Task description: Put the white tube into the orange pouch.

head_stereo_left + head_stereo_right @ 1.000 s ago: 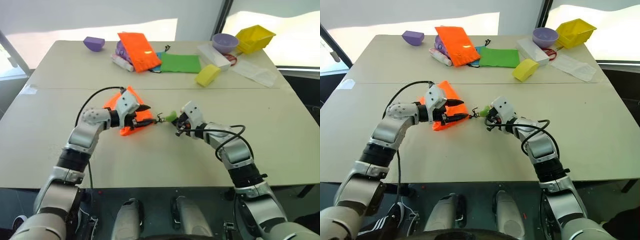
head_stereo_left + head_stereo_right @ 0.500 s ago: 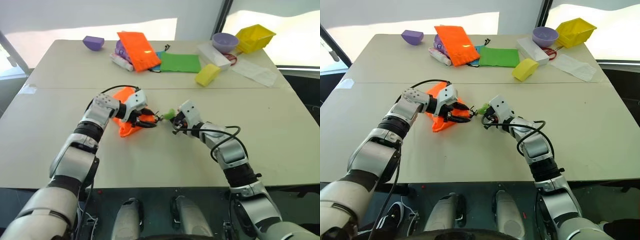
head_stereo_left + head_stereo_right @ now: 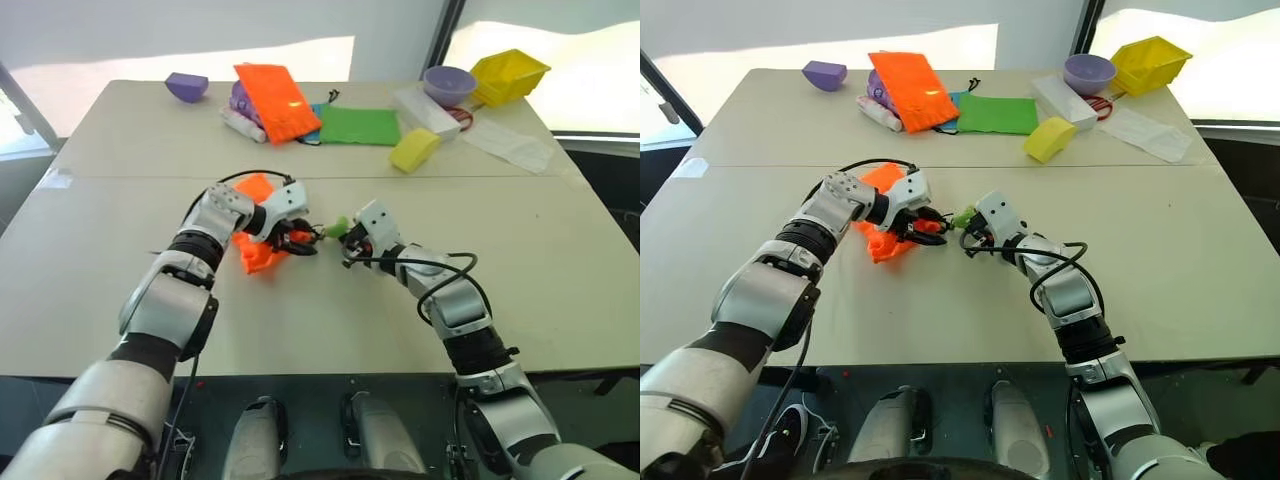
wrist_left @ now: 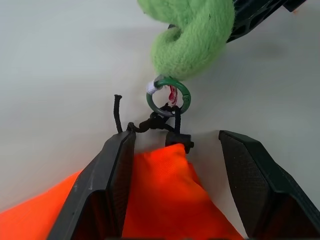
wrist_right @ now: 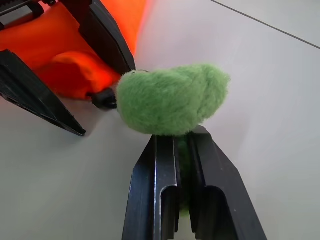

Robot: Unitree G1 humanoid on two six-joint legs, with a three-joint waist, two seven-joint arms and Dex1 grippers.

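Compared with a second ago, the left arm has folded in and pushed its tool (image 3: pixel 300 238) toward the middle of the frame, right up at the cord end of the bright orange fabric pouch (image 3: pixel 256 250), which now looks more bunched up under it. That left tool has its two black fingers (image 4: pixel 116 175) spread apart, straddling the puffed orange corner without pinching it. The pouch sits crumpled on the pale counter (image 3: pixel 560 270), a bit left of centre.

Right tool (image 3: pixel 350 243) has shifted slightly left. Its fingers are pressed together, pinching a fuzzy green knotted tag (image 5: pixel 172 100). That tag hangs on a small green ring (image 4: pixel 168 98), and the ring is tied to the thin dark drawstring cord (image 4: pixel 150 122) coming out of the pouch mouth.

Can't spot the white tube for sure; a whitish roll-ish thing (image 3: pixel 240 124) lies at the upper left-centre under a second flat orange pouch (image 3: pixel 277 100), but it's too small to tell. Just right of that lies a flat green pouch (image 3: pixel 360 126), then a yellow wedge-shaped block (image 3: pixel 415 149). A purple bowl (image 3: pixel 450 85) and a yellow bin (image 3: pixel 510 75) sit at the upper right.
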